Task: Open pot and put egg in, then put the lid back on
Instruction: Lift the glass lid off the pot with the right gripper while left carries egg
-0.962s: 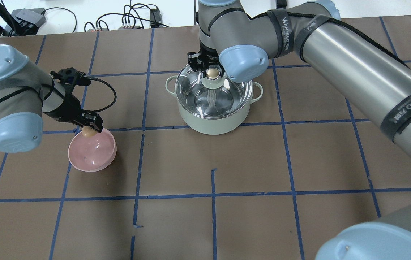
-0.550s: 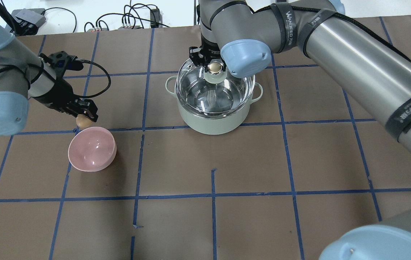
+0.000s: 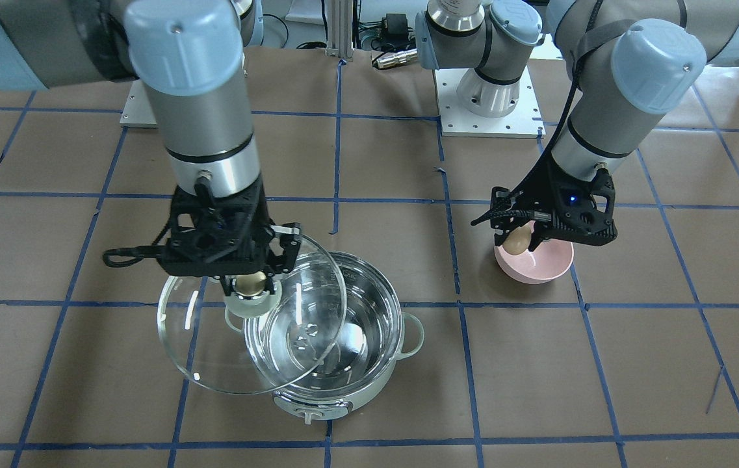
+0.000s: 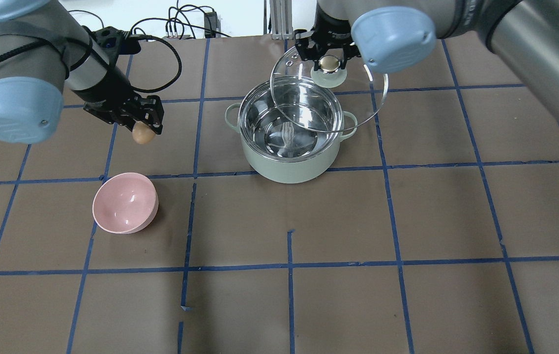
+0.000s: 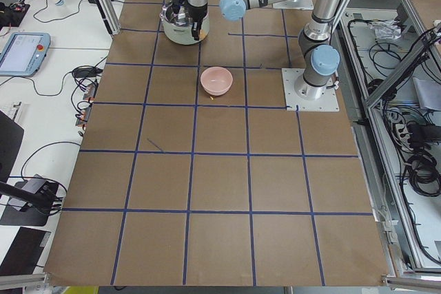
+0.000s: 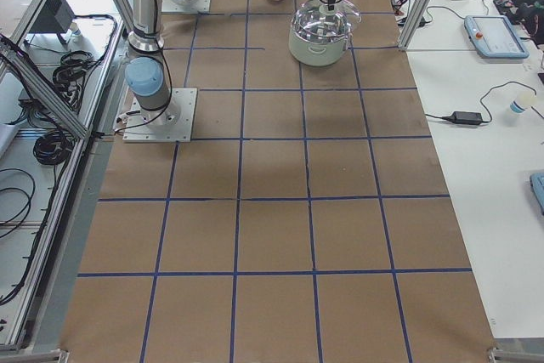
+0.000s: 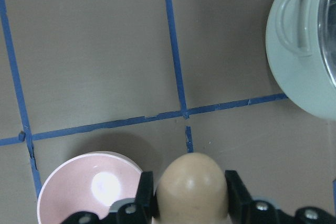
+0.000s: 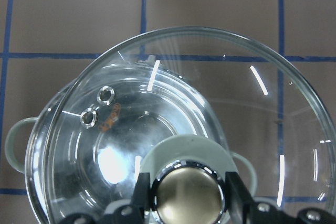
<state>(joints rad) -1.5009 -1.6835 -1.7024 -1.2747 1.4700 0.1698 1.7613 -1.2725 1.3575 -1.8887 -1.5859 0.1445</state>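
The pale-green pot (image 4: 289, 160) (image 3: 333, 390) stands open, its steel inside empty. My right gripper (image 4: 329, 64) (image 3: 250, 284) is shut on the cream knob of the glass lid (image 4: 358, 110) (image 3: 213, 351) and holds it lifted and shifted off the pot towards the far right. The right wrist view shows the lid (image 8: 273, 108) above the pot (image 8: 68, 145). My left gripper (image 4: 144, 130) (image 3: 520, 239) is shut on the tan egg (image 4: 142, 136) (image 3: 516, 243) (image 7: 192, 187), in the air left of the pot (image 7: 299, 56).
A pink bowl (image 4: 124, 202) (image 3: 541, 266) (image 7: 68, 192) sits empty on the table, near and below my left gripper. Blue tape lines (image 4: 289, 265) grid the brown table cover. Cables and boxes (image 4: 176, 27) lie beyond the far edge.
My left gripper lifted the egg out of the pink bowl and carried it up and right towards the pot. My right gripper raised the lid off the pot and moved it back and right.
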